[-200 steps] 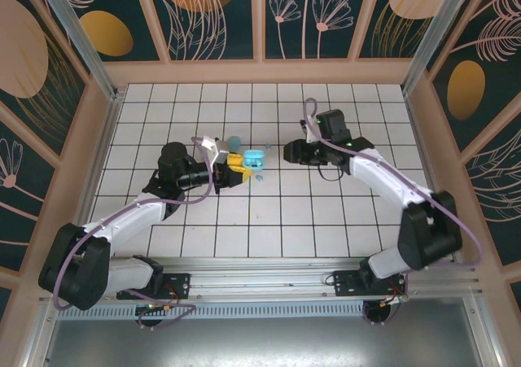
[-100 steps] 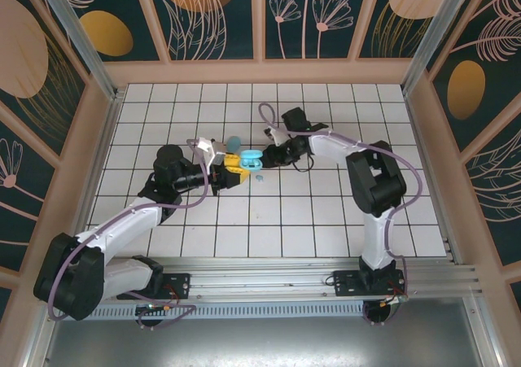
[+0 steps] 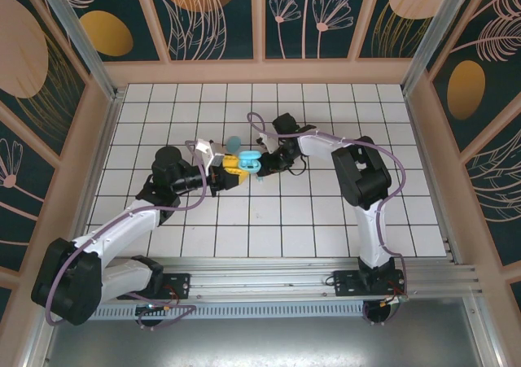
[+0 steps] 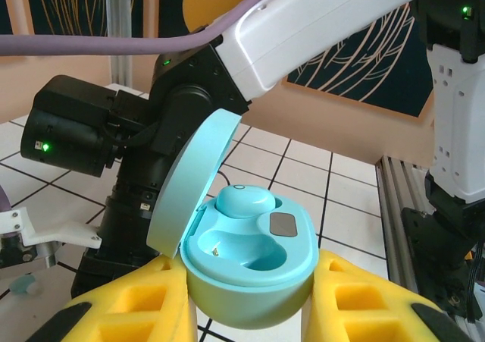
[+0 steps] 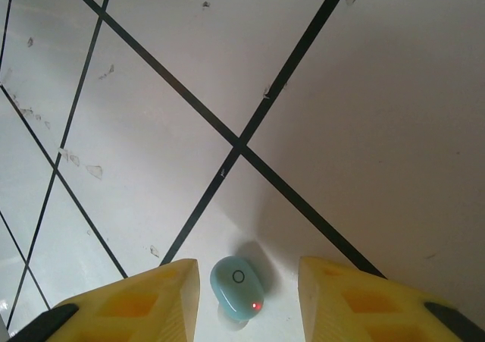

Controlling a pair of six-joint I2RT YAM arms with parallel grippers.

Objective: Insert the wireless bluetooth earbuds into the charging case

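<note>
Clamping case [image 4: 250, 262], left hand [image 4: 250, 312]; right hand [image 5: 246, 300] spread around earbud [image 5: 236, 283].

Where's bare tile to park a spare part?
Free: table tiles right of the right arm, and the front-centre rows. Crowded: centre, where the left claw grips the open charging case and the right claw straddles an earbud.
</note>
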